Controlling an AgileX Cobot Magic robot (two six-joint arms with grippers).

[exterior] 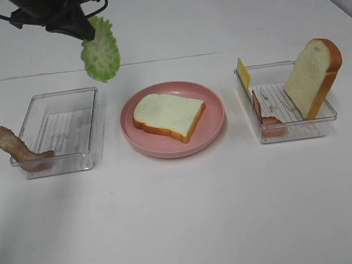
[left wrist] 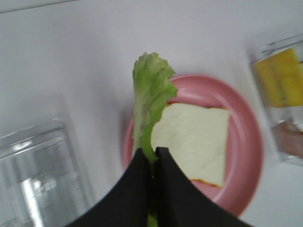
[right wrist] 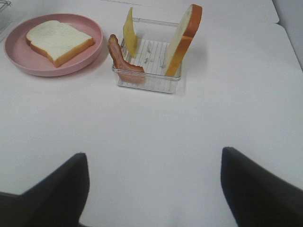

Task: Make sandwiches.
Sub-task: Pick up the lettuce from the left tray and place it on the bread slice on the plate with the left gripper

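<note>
My left fingers clamp the lettuce leaf by its end; right fingers gape empty.
Light, limp; it should drape onto the bread slice.

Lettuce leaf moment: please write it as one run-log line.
left claw: shut on lettuce leaf, held in air | right claw: open, empty | pink plate: one bread slice

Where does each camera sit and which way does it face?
Exterior high: above, facing down on the table; left gripper holds the lettuce leaf.
Left wrist: on the left arm, looking down past shut fingers.
Right wrist: on the right arm, facing the right tray; open right gripper shows.
Shared: all see the pink plate and its bread slice.
</note>
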